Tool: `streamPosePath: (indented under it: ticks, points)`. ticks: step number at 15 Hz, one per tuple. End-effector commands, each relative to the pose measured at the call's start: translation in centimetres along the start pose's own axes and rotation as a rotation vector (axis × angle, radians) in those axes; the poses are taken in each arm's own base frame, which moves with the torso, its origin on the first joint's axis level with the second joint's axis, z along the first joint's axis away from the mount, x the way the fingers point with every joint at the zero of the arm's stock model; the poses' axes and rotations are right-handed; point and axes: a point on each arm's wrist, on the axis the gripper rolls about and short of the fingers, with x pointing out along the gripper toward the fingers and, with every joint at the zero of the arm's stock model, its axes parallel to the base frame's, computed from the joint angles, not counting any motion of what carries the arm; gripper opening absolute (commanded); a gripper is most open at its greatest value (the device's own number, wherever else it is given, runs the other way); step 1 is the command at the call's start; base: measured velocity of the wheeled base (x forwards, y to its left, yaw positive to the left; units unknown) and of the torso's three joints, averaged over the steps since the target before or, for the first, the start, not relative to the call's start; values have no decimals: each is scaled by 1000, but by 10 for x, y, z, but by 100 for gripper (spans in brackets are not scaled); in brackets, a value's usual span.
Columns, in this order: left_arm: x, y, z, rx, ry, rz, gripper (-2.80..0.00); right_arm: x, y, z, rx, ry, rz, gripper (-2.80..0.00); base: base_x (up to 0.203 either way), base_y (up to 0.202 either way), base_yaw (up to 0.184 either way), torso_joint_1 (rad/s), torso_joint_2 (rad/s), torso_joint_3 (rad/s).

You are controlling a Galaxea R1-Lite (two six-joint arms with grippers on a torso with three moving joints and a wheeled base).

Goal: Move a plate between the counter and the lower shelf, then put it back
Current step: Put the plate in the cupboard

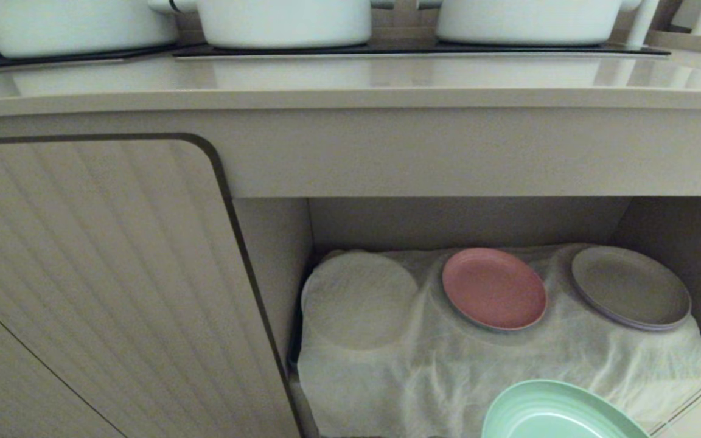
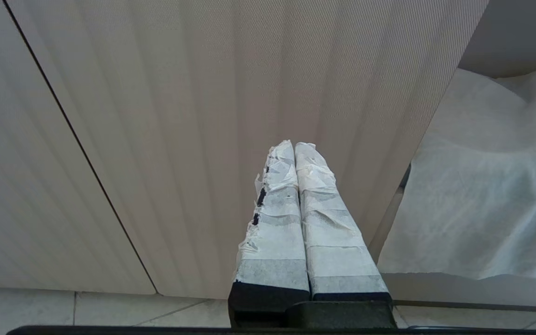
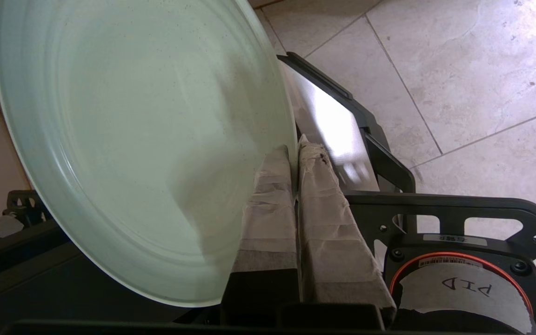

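The right claw (image 3: 296, 153) is clenched on the mint-green plate's (image 3: 142, 139) rim, holding it outside the lower shelf (image 1: 448, 377), just before its front edge. The left claw (image 2: 294, 148), pressed closed, hangs beside that shelf.

The mint-green plate (image 3: 147, 139) hangs tilted (rim pinched) before the cloth-lined lower shelf (image 1: 423, 371), below the counter (image 1: 350, 82)
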Motion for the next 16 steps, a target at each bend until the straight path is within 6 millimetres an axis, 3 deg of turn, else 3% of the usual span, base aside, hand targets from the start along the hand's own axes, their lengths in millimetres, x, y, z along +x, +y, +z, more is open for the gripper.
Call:
streamPosePath:
  ticks: [1, 6, 16]
  points:
    - [0, 0, 0, 0, -1, 0, -280, 1, 1, 2, 6, 12, -1, -280, 0, 0, 0, 0, 0, 0]
    - [0, 0, 0, 0, -1, 0, -280, 4, 2, 8, 9, 19, -4, -280, 0, 0, 0, 0, 0, 0]
    - [0, 0, 0, 0, -1, 0, -280, 25, 7, 42, 3, 5, 4, -280, 0, 0, 0, 0, 0, 0]
